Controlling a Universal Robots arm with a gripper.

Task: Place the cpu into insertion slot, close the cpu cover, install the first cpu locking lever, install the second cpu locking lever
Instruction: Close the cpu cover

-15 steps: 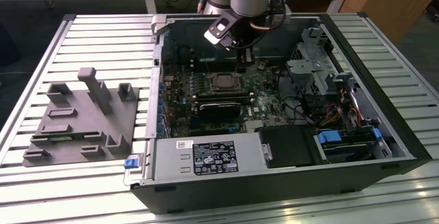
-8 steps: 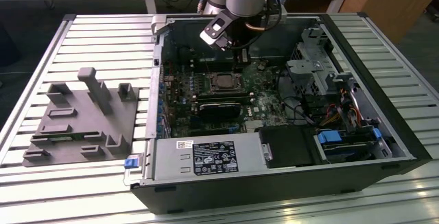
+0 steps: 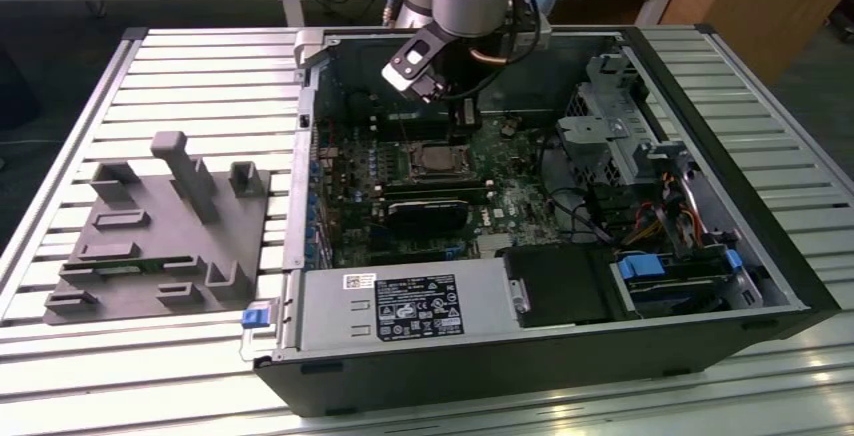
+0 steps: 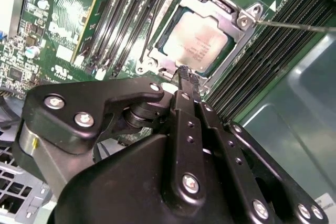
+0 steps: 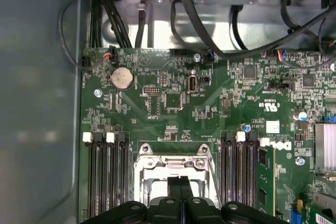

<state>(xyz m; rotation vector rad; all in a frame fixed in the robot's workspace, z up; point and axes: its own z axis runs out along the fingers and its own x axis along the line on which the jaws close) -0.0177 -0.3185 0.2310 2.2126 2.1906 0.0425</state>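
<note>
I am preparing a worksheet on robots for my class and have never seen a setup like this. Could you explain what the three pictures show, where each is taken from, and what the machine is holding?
The machine is one robot arm ending in a gripper, a two-fingered clamp. The exterior view comes from a camera off the arm. It shows an open computer case lying on a slatted metal table, with a grey fixture on that view's left. The arm reaches down into the case.

The two wrist views come from cameras riding on the arm and look at the green motherboard. In the second wrist view the cpu lies in place on the board, and the silvery cpu cover frames it. The gripper's fingers are pressed together, with their tips at the cover's edge and nothing visible between them.
</note>
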